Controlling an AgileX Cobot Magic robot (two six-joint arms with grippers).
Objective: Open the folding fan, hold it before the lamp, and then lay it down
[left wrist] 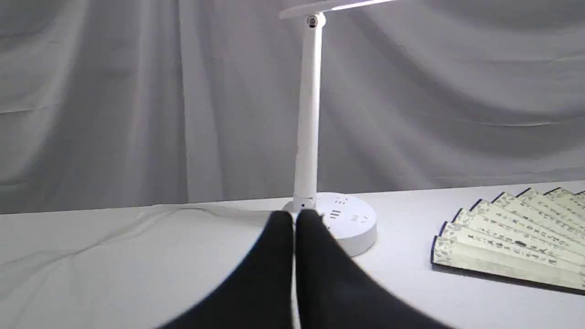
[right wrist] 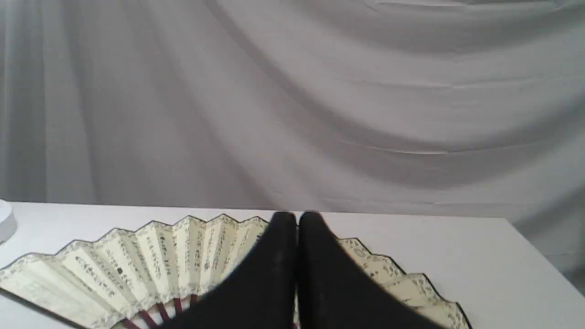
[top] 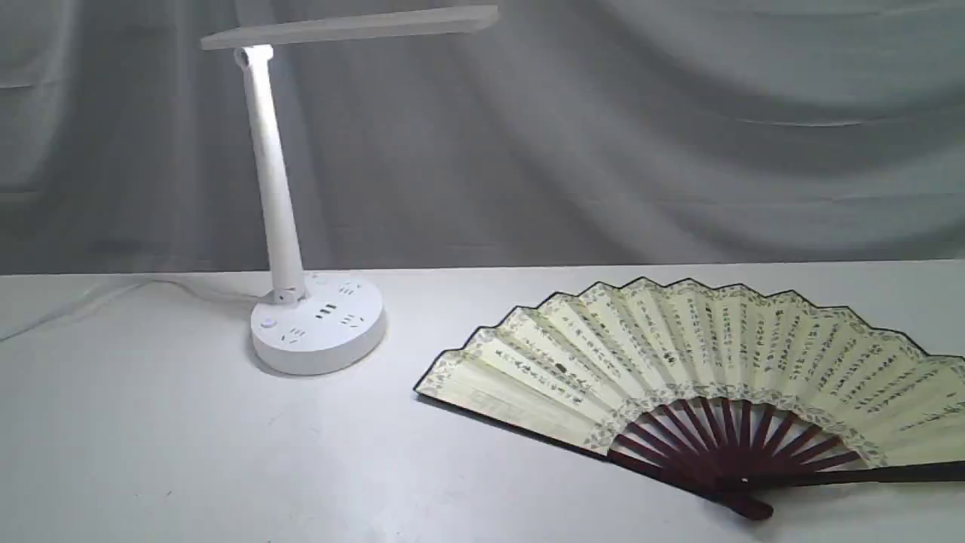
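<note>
The folding fan (top: 701,377) lies fully spread and flat on the white table at the right, its maroon ribs meeting at a pivot near the front edge. Its left part shows in the left wrist view as the fan (left wrist: 516,237), and the fan (right wrist: 137,265) fills the lower part of the right wrist view. The lamp (top: 286,226) stands upright at the left, lit, with its light bar overhead; the lamp (left wrist: 315,137) shows in the left wrist view. My left gripper (left wrist: 295,219) is shut and holds nothing, short of the lamp base. My right gripper (right wrist: 297,219) is shut, empty, short of the fan. Neither gripper appears in the exterior view.
A thin white cable (top: 113,298) runs from the lamp base (top: 320,324) off to the left along the table. A grey draped curtain (top: 603,151) closes off the back. The table's right edge (right wrist: 539,260) shows in the right wrist view.
</note>
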